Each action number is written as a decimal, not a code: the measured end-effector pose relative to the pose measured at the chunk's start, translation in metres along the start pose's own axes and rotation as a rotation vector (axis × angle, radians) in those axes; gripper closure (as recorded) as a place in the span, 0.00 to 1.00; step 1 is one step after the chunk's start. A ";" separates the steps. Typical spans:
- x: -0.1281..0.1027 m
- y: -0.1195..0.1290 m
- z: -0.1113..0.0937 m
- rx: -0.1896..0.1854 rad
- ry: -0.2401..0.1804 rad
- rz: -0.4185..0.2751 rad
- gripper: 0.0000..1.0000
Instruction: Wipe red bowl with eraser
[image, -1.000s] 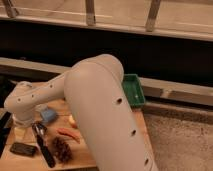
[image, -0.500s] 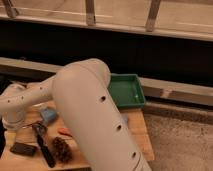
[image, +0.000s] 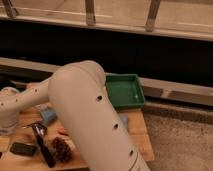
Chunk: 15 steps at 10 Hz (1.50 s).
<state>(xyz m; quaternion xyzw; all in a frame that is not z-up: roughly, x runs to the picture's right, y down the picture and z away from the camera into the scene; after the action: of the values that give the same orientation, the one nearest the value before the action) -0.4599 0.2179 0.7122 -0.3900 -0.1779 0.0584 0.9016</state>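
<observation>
Black and flat, the eraser (image: 22, 148) lies free on the wooden table (image: 136, 134), close to where my arm (image: 85, 115) ends. I can see only part of the gripper itself. It sits just below the pale wrist (image: 10, 111), at the lower left edge of the camera view, and its jaws stand spread apart. Just past the eraser, on the side away from the gripper, a long black-handled utensil (image: 44, 145) lies slanted. Beyond that is a brown, pinecone-like clump (image: 62, 149). A blue sponge block (image: 47, 116) rests farther up the table, partly behind the arm. A green tray (image: 125, 90) sits well apart from the gripper, at the table's far corner. I cannot make out the red bowl, as the arm covers much of the table.
</observation>
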 end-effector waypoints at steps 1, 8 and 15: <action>-0.001 0.001 0.000 -0.001 0.000 -0.001 0.20; 0.009 0.014 0.018 -0.015 0.015 0.003 0.20; 0.038 0.017 0.056 -0.050 0.006 0.066 0.20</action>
<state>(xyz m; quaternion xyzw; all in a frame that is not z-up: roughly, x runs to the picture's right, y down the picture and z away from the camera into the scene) -0.4441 0.2769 0.7459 -0.4182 -0.1635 0.0824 0.8897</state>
